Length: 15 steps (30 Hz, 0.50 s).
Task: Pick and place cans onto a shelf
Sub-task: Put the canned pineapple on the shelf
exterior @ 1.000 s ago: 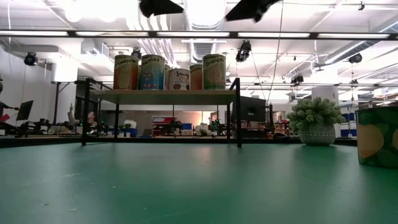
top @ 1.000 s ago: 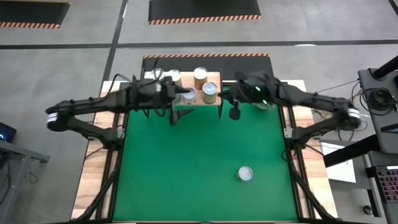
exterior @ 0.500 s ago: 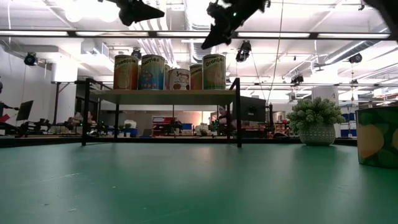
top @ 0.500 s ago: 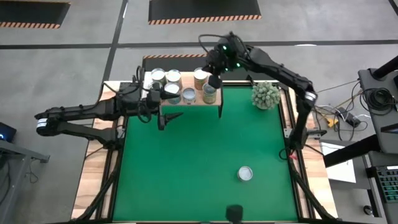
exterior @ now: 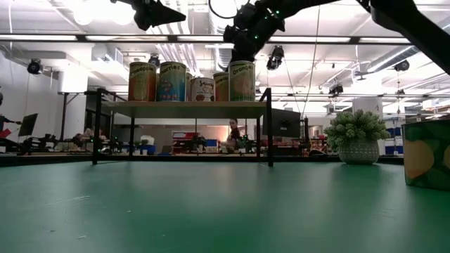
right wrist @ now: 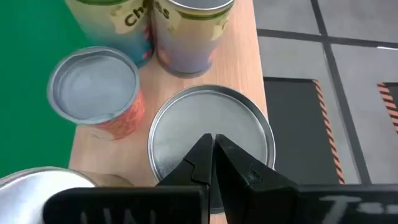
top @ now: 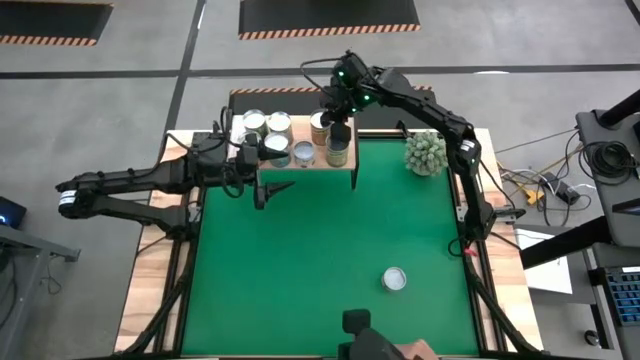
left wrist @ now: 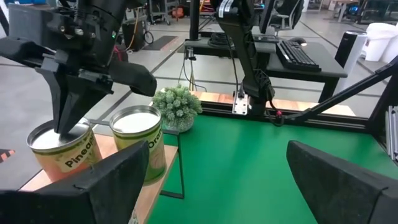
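Note:
The light-wood shelf [top: 300, 163] stands at the mat's far edge on black legs, also in the low view [exterior: 184, 109]. Several cans stand on it. One more can [top: 395, 279] stands on the green mat near the right, at the low view's right edge [exterior: 427, 163]. My right gripper [top: 334, 118] is shut, pointing down over the far can with the "Pineapple" label [left wrist: 59, 146]. My left gripper [top: 268, 190] is open and empty, just in front of the shelf's left half and above it in the low view [exterior: 158, 13]. My right gripper's shut fingertips [right wrist: 213, 146] come from above, pointing down, at the middle of the pineapple can's silvery round top [right wrist: 242, 121]. The can stands upright on the shelf. Whether the tips touch the top or stand just over it, I cannot tell.
A fuzzy pale-green ball plant [top: 425, 152] stands right of the shelf. The "Orange" can [left wrist: 140, 140] stands close beside the pineapple can. A dark object [top: 362, 338] shows at the table's near edge. Open green mat [top: 320, 250] lies in front of the shelf.
My right gripper has come down from beside the shelf's right end, gone toward the far edge and left, and now points down over the far cans. My left gripper has drawn back a little toward the table's left edge. The cans have stayed put.

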Tool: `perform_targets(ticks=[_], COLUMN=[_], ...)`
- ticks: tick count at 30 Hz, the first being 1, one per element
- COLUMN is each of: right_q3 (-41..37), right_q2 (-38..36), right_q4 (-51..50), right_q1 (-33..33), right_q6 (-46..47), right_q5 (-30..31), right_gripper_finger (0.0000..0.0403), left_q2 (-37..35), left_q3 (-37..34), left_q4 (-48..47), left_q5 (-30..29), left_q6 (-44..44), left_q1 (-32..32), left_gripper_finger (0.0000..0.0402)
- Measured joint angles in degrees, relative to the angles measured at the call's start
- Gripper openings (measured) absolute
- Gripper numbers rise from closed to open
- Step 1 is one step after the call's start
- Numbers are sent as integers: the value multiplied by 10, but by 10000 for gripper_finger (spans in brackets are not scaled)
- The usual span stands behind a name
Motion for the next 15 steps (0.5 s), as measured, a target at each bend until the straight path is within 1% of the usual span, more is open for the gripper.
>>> perform_targets(ticks=[8,15], right_q3=[0,1], right_q2=[-1,-14], right_q4=[-24,-59], right_q1=[-7,-19], right_q6=[-3,-3], right_q5=[0,12], right_gripper_finger=[8,8], left_q2=[0,0], left_q3=[0,0], left_q4=[-1,-1], left_q5=[-3,-3], left_q6=[4,4], left_q1=[0,1], left_gripper_finger=[361,361])
